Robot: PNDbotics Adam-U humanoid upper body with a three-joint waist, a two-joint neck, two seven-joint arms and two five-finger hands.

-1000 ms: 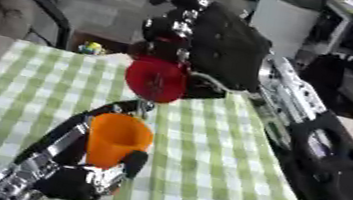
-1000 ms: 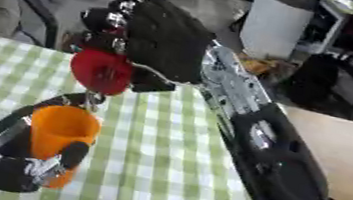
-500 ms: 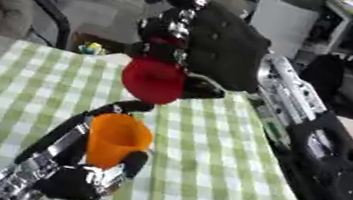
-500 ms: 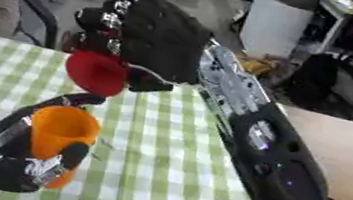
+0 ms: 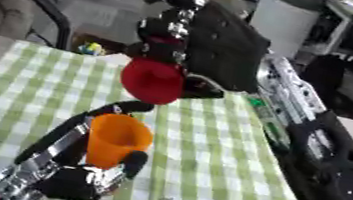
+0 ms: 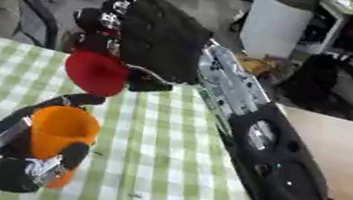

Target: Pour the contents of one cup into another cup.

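Partly hidden behind the red cup (image 5: 153, 81), the right hand (image 5: 198, 40) grips it with curled fingers, its fingertips hard to make out. What either cup contains cannot be seen. That cup is tipped, its long axis slanting towards 7 o'clock, just above the upright orange cup (image 5: 117, 140), which the left hand (image 5: 83, 178) clasps over the green checked cloth (image 5: 213, 168).

Red cup (image 6: 95, 73) above orange cup (image 6: 58, 131)
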